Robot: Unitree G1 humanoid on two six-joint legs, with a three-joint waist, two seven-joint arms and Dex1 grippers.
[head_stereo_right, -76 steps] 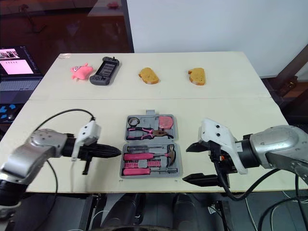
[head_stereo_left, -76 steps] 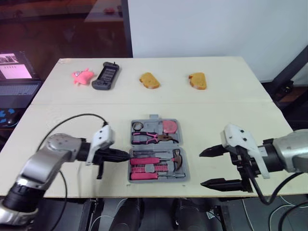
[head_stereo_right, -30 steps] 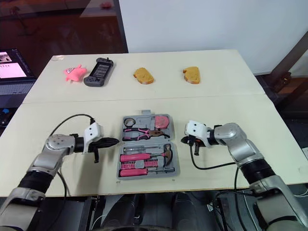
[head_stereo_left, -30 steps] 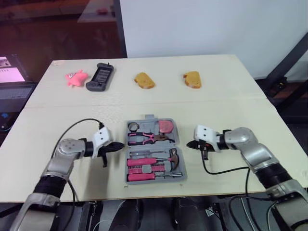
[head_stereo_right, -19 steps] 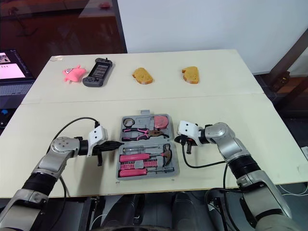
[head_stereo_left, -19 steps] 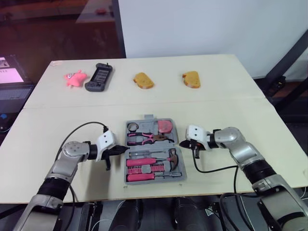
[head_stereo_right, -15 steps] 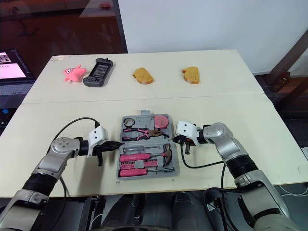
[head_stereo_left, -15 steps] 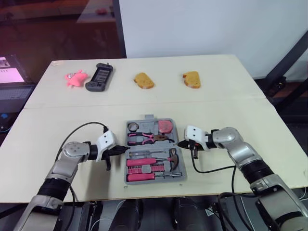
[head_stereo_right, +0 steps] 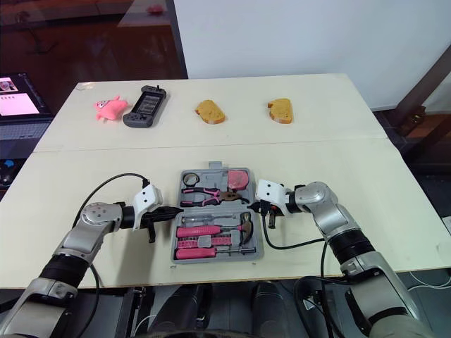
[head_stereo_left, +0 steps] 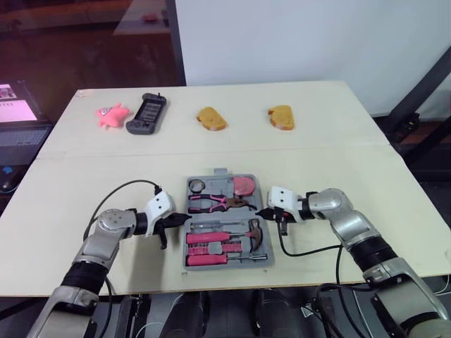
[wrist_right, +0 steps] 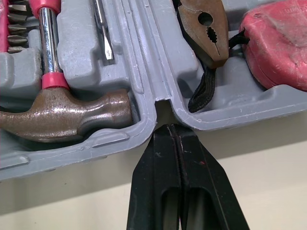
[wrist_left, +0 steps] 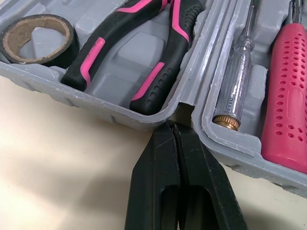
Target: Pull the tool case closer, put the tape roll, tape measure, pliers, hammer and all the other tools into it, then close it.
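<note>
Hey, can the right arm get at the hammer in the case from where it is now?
Probably yes. The right gripper, fingers shut, sits at the tool case's right edge by the hinge notch, and the hammer's head lies just inside that wall with nothing over it.

The open case (head_stereo_left: 223, 172) lies midway along the table's (head_stereo_left: 352, 162) front edge. Its far half holds roll (head_stereo_left: 196, 185), pliers (head_stereo_left: 211, 204) and tape measure (head_stereo_left: 244, 185); its near half holds the hammer (head_stereo_left: 211, 236). Along the far edge, from the left: toy (head_stereo_left: 110, 113), console (head_stereo_left: 146, 113), bread (head_stereo_left: 212, 117), bread (head_stereo_left: 281, 116).
</note>
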